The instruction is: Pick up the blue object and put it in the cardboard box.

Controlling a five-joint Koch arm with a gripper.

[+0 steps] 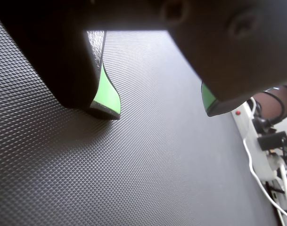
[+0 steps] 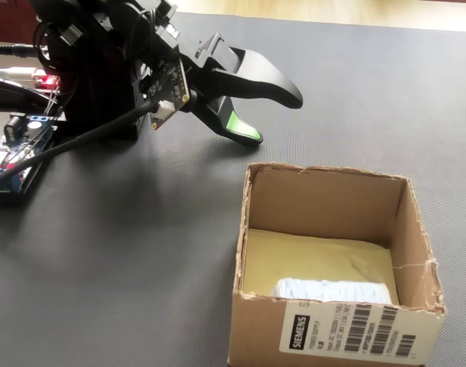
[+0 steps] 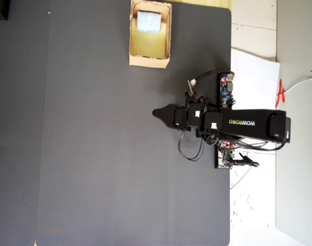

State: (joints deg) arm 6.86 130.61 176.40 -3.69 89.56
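Dark textured mat point(image 1: 148, 155); claw point(image 1: 159, 108) wide apart, empty.

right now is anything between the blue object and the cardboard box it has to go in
Nothing is: the blue object already lies inside the cardboard box, on its yellowish floor by the labelled wall. The gripper is open and empty, apart from the box over bare mat.
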